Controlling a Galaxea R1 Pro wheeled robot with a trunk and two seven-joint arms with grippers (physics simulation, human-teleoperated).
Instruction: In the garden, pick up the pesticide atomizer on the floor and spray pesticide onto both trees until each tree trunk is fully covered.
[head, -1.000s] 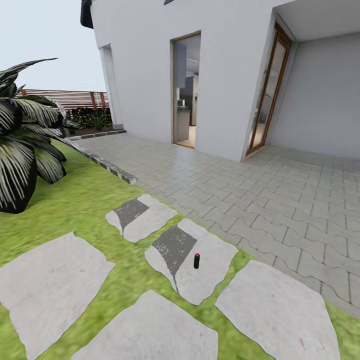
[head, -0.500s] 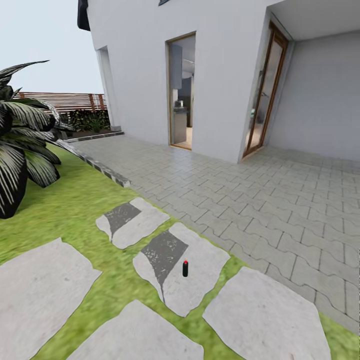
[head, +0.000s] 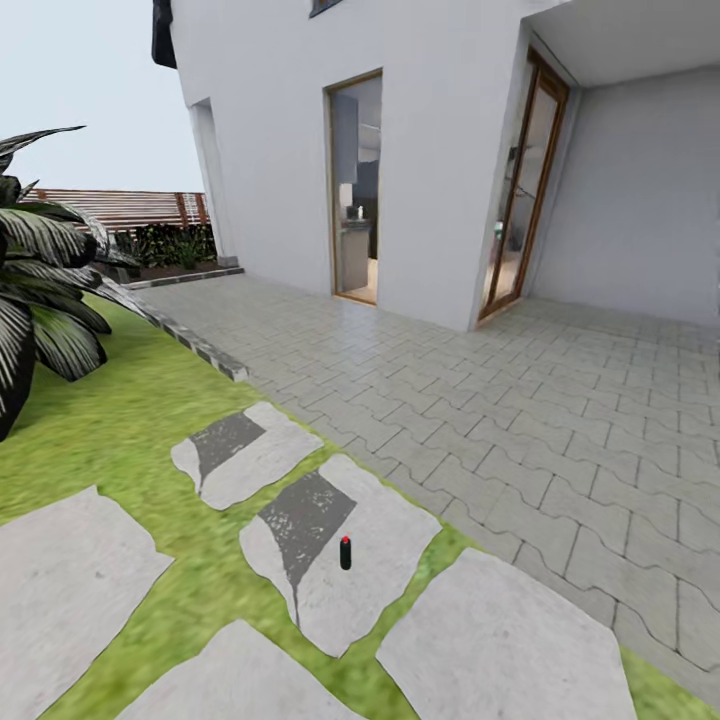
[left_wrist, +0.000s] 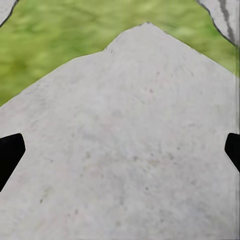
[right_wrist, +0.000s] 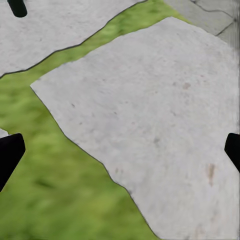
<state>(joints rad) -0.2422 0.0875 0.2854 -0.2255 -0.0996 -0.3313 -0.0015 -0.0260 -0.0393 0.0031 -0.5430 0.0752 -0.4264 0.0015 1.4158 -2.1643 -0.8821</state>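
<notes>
One small dark bottle (head: 345, 552), red-topped, upright on a stepping stone (head: 380, 560) ahead of us. We judge our right end effector (right_wrist: 120, 150) nearer. Both end effectors spread; left end effector (left_wrist: 120, 150) over bare stone.

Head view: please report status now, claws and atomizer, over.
Left claw open, right claw open, both empty. Small dark red-capped bottle, likely the atomizer, upright on stepping stone ahead. Nothing seen in the way.
</notes>
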